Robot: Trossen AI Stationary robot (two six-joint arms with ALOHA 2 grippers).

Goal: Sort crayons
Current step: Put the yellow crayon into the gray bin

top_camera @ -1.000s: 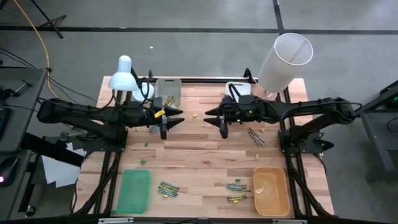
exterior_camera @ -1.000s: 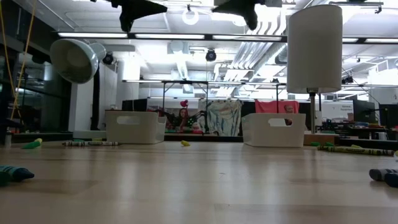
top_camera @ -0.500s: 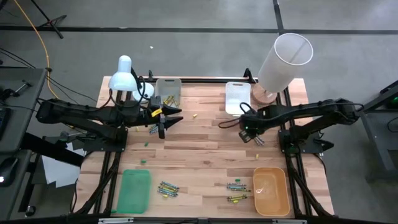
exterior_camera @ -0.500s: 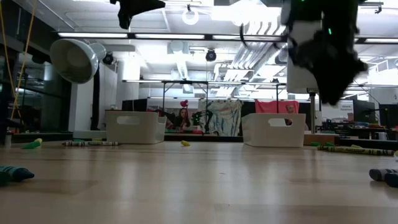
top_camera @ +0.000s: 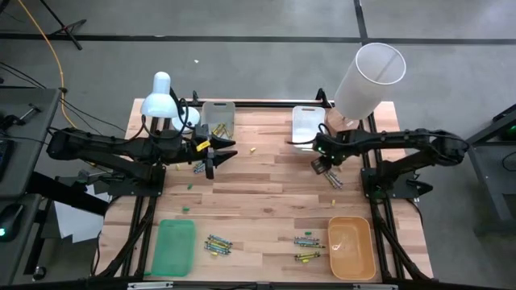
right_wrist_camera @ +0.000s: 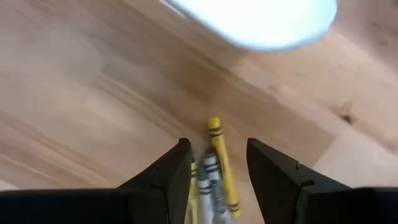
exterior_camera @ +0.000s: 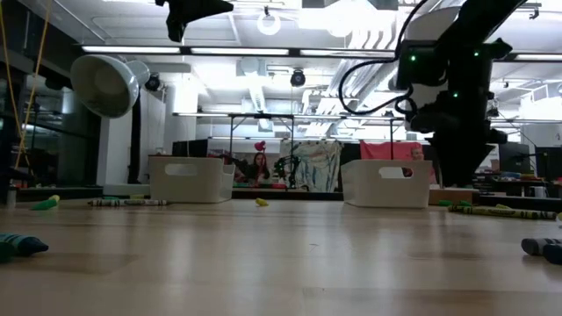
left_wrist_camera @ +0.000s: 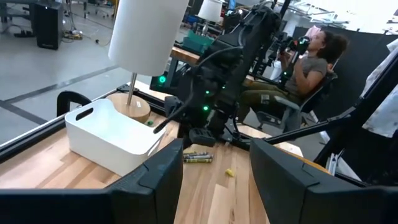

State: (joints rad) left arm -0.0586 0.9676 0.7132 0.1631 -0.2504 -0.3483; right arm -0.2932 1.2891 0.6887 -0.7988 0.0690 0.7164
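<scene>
Crayons (top_camera: 331, 178) lie in a small loose bunch on the worktop (top_camera: 258, 201) just in front of the white bin (top_camera: 307, 127), and the right gripper (top_camera: 321, 167) hangs directly over them with its jaws spread. The right wrist view shows a yellow crayon (right_wrist_camera: 221, 163) and a grey crayon (right_wrist_camera: 211, 177) lying side by side and touching between the two fingers (right_wrist_camera: 168, 180). To do the pick well, the jaws probably need to settle on one stick only, so a slight shift to one side, or a turn to cross the stick squarely, looks wise before closing; otherwise two may lift together or one may roll off.

More crayons sit in two bunches nearer the front edge: one bunch (top_camera: 218, 243) beside the green tray (top_camera: 174, 246), another bunch (top_camera: 306, 242) beside the orange tray (top_camera: 351, 246). A few lie by the grey bin (top_camera: 218, 117) at the back.

The left gripper (top_camera: 214, 160) waits well apart over the left half, jaws spread and holding nothing.

Room is tightest at the back right: the white bin's wall and the lamp base (top_camera: 342, 125) stand close behind the right gripper, and the worktop's right edge is near. The middle of the worktop is open, giving a free path forward to the trays.
</scene>
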